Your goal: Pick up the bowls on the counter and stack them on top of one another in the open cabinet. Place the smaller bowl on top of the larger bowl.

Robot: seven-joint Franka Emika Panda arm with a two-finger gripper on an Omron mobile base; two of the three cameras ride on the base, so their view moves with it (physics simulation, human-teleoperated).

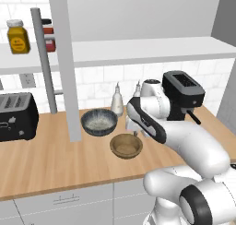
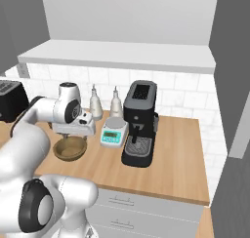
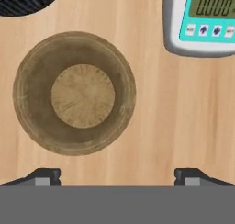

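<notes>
- Even, bright, diffuse light fills the rendered kitchen, with no glare.
- Soft, faint shadows lie beneath the smaller bowl [image 3: 74,92] on the counter [image 1: 55,162].
- All views are slightly soft and low in resolution.

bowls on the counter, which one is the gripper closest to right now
The smaller bowl, brown wood, lies right below the open gripper; the larger bowl, dark blue-grey, sits farther off.

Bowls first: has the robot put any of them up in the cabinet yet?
Not yet. The wide dark blue-grey ribbed bowl and the small brown wooden bowl both sit on the light-brown wooden counter, and no bowl stands on the long white cabinet shelf. The gripper is open above the wooden bowl, holding nothing. Both bowls have yet to be lifted and stacked, the wooden one on top.
</notes>
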